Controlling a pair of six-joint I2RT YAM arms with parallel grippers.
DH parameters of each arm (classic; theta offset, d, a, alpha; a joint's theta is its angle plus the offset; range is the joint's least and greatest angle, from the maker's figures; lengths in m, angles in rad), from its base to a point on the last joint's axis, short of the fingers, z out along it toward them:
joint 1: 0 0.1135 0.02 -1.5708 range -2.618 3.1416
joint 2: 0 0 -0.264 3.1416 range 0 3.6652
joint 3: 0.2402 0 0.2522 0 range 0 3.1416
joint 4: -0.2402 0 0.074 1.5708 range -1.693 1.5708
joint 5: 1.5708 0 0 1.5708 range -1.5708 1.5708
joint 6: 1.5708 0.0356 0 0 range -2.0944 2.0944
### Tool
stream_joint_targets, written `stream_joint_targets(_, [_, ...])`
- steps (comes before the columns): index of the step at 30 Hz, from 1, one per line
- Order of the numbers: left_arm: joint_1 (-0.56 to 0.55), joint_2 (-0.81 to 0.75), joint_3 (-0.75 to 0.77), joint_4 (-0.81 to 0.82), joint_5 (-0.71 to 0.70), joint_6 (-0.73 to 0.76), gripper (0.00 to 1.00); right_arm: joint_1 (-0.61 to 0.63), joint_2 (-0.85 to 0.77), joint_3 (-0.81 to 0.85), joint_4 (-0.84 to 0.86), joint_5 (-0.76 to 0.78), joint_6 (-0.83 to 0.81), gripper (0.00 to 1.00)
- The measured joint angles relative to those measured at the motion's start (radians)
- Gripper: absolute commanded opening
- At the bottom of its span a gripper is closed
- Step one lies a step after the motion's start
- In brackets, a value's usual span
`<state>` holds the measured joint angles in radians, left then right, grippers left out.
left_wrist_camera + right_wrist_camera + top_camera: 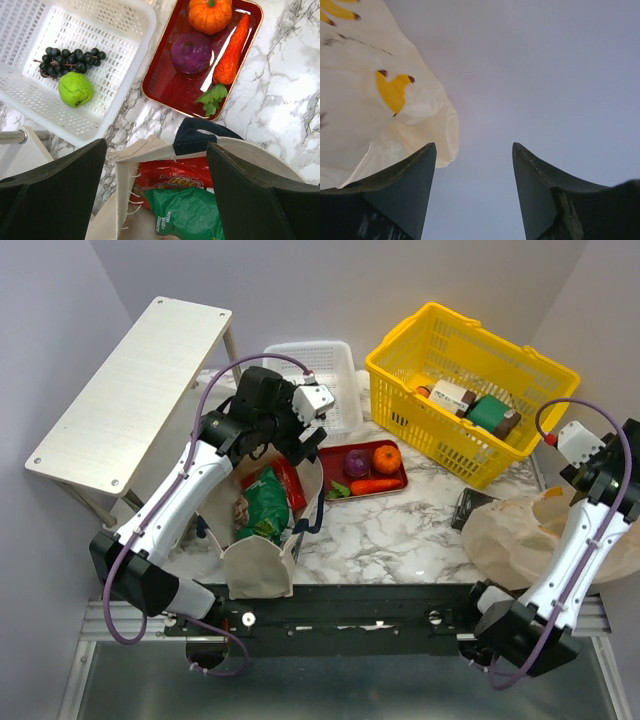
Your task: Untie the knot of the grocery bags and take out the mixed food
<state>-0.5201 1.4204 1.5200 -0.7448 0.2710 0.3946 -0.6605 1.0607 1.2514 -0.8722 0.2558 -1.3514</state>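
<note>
- The canvas tote [258, 570] lies at about 8 o'clock on the marble surface [400, 530], its mouth facing 12 o'clock. Its cloth is soft and slumps, so it looks best held by the rim or the navy handle [197, 137] while things are drawn out.
- The plastic bag [508, 530] lies crumpled at about 4 o'clock, partly behind the right arm. It is thin, light, slippery film that would likely tear if snatched, so a small bunched fold seems the safest hold.
- The left tool [155, 147] hangs over the tote's mouth, spread wide with nothing between its fingers.
- The right tool [473, 147] is parted and grips nothing. The bag's film lies just beside its finger at 9 o'clock.
- The green snack bag [265, 512] sits inside the tote. It is puffy, light and crinkly, and probably best pinched at a sealed edge.
- The red snack packet [172, 175] lies at its 12 o'clock side, flat and slick, and an exposed edge looks the best hold.
- The onion [191, 51], carrot [231, 52] and pumpkin [210, 14] already rest on the red tray [172, 90].
- The green apple [75, 89] and grapes [70, 59] lie in the white basket [127, 22].
- The knot cannot be made out, and may be hidden behind the right arm.
</note>
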Motion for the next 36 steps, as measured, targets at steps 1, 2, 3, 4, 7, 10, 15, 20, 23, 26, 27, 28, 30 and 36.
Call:
stream_joint_targets(1, [0.0, 0.0, 0.0, 0.0, 0.0, -0.002, 0.98, 0.0, -0.026, 0.017, -0.012, -0.069, -0.003, 0.71])
stream_joint_targets(2, [0.0, 0.0, 0.0, 0.0, 0.0, -0.005, 0.98, 0.0, -0.057, 0.03, -0.032, -0.134, -0.014, 0.72])
stream_joint_targets(3, [0.0, 0.0, 0.003, -0.004, -0.001, -0.008, 0.98, 0.0, -0.09, 0.037, -0.057, -0.203, -0.026, 0.72])
stream_joint_targets(4, [0.0, 0.0, 0.008, -0.005, -0.002, -0.009, 0.98, 0.0, -0.121, 0.048, -0.1, -0.281, -0.035, 0.72])
stream_joint_targets(7, [0.0, -0.009, 0.018, -0.007, -0.035, -0.018, 0.98, 0.0, -0.152, 0.113, -0.224, -0.477, -0.014, 1.0])
stream_joint_targets(10, [0.001, -0.018, 0.054, -0.045, -0.09, -0.023, 0.98, 0.0, -0.144, 0.164, -0.268, -0.685, 0.045, 1.0])
stream_joint_targets(15, [0.031, -0.001, 0.193, -0.192, -0.181, -0.027, 0.98, 0.075, -0.146, 0.164, -0.283, -1.051, 0.313, 1.0])
stream_joint_targets(20, [0.08, 0.042, 0.252, -0.328, -0.227, 0.007, 0.97, 0.462, -0.2, 0.046, -0.119, -1.082, 0.605, 1.0])
stream_joint_targets(23, [0.085, 0.073, 0.229, -0.371, -0.237, 0.071, 0.84, 0.598, -0.185, 0.03, -0.054, -1.06, 0.729, 1.0])
stream_joint_targets(26, [0.085, 0.098, 0.175, -0.385, -0.238, 0.14, 0.41, 0.648, -0.143, 0.031, 0.013, -1.048, 0.82, 1.0])
stream_joint_targets(27, [0.085, 0.113, 0.159, -0.393, -0.233, 0.16, 0.28, 0.652, -0.126, 0.031, 0.035, -1.041, 0.846, 1.0])
stream_joint_targets(28, [0.085, 0.123, 0.152, -0.396, -0.23, 0.192, 0.03, 0.653, -0.108, 0.031, 0.052, -1.034, 0.868, 1.0])
stream_joint_targets(30, [0.085, 0.151, 0.146, -0.407, -0.199, 0.238, 0.0, 0.653, -0.083, 0.036, 0.073, -1.021, 0.9, 1.0])
stream_joint_targets(36, [0.077, 0.173, 0.137, -0.44, -0.108, 0.307, 0.0, 0.653, -0.079, 0.05, 0.092, -0.971, 0.922, 1.0])
